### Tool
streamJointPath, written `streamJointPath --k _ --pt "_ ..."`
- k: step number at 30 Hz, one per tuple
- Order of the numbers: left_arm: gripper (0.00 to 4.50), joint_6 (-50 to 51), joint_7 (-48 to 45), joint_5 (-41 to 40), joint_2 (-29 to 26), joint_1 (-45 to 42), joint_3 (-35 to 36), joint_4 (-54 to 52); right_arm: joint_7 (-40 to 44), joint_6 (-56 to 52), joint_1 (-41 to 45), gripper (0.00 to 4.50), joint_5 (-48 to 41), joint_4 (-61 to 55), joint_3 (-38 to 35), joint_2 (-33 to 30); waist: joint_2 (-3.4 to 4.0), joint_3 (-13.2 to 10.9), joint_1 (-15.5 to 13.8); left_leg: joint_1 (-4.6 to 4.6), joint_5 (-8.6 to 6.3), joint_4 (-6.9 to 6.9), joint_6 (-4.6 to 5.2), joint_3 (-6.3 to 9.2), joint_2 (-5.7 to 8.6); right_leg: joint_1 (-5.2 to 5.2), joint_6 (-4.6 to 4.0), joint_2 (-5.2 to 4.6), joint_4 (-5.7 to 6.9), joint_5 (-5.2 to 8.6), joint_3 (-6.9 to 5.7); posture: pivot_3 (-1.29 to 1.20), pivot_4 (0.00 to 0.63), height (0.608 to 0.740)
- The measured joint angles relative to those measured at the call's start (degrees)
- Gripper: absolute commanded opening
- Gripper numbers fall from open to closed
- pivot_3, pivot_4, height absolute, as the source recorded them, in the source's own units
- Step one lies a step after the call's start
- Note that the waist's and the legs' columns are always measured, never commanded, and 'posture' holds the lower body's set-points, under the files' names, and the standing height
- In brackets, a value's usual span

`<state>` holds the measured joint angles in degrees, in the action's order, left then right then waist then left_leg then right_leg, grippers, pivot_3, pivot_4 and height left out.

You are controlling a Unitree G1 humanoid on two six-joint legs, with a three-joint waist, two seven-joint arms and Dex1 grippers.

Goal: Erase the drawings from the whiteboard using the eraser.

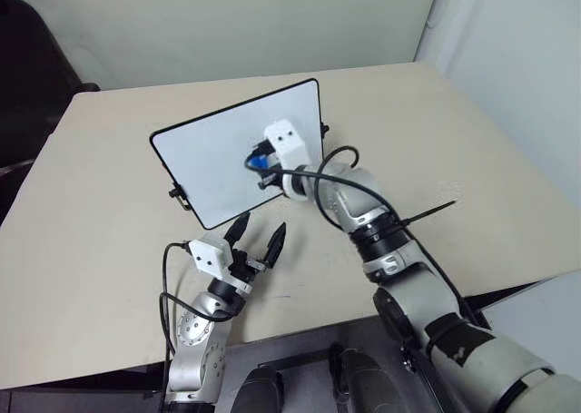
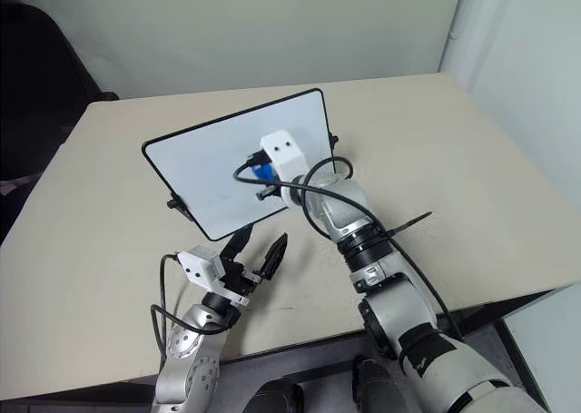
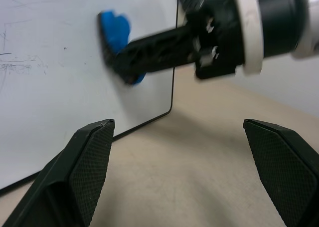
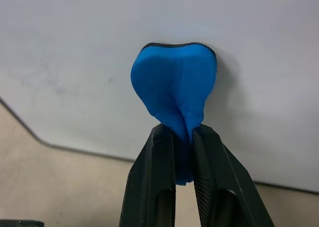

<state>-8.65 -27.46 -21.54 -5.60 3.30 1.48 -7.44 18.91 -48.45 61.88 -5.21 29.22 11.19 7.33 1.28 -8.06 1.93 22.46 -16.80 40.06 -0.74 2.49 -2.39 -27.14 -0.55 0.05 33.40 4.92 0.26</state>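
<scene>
The whiteboard (image 1: 204, 163) lies tilted on the beige table, its black frame and side clips showing. My right gripper (image 1: 260, 170) is shut on the blue eraser (image 4: 174, 87), squeezing it narrow, and presses its wide end flat against the board's right part. The left wrist view shows the eraser (image 3: 114, 32) on the board near its corner. The drawings are hidden; I see faint grey traces (image 3: 20, 67) on the white surface. My left gripper (image 1: 261, 233) is open and empty over the table, just in front of the board's near edge.
The beige table (image 1: 472, 159) stretches wide to the right and left of the board. Its front edge runs close beneath my arms. A dark chair (image 1: 27, 59) stands at the far left, and a pale wall is behind the table.
</scene>
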Motion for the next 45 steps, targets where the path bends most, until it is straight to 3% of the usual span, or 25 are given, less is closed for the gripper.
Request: streamJointPath --k 11,25,31,36,45 --pt "4.50 -0.04 0.03 -0.13 -0.03 -1.03 0.56 0.03 0.20 2.00 0.62 0.23 0.69 3.09 -0.18 -0.40 0.00 0.00 -0.06 -0.02 -0.01 0.02 -0.05 0.00 -0.35 0.02 -0.15 0.37 -0.01 -0.08 0.01 0.00 0.150 0.737" --pt "4.50 -0.07 -1.48 -0.84 -0.07 -3.99 1.00 3.77 -9.55 4.38 2.94 0.23 0.49 11.16 -11.06 -5.92 -0.01 -0.01 -0.52 -0.01 0.05 0.04 -0.15 0.10 -0.47 0.01 -0.35 0.66 -0.15 -0.27 0.12 0.00 0.150 0.737" --pt "4.50 -0.10 -2.51 -0.79 0.16 -4.77 0.45 4.63 -9.68 -3.03 -4.46 0.23 -0.10 -2.82 -11.65 -9.11 -0.01 -0.01 -0.81 0.11 -0.18 0.01 -0.27 0.05 -0.60 -0.06 -0.66 0.74 -0.40 -0.38 0.09 0.00 0.150 0.737" --pt "4.50 -0.07 -3.03 -0.68 0.74 -5.12 -0.57 5.32 -5.09 -12.59 -14.49 0.23 -2.78 -25.96 -9.90 -15.20 -0.02 0.00 -1.43 0.15 -0.29 0.07 -0.23 -0.02 -0.56 -0.03 -0.68 0.74 -0.44 -0.05 0.08 0.00 0.150 0.737" --pt "4.50 -0.09 -3.39 -0.36 1.78 -5.27 -1.93 5.86 1.57 -31.15 -29.13 0.23 -11.60 -47.98 -12.97 -26.12 -0.03 -0.01 -1.79 -0.19 -0.34 0.16 -0.16 -0.14 -0.36 0.35 -0.41 0.75 -0.44 0.00 0.19 0.00 0.150 0.737"
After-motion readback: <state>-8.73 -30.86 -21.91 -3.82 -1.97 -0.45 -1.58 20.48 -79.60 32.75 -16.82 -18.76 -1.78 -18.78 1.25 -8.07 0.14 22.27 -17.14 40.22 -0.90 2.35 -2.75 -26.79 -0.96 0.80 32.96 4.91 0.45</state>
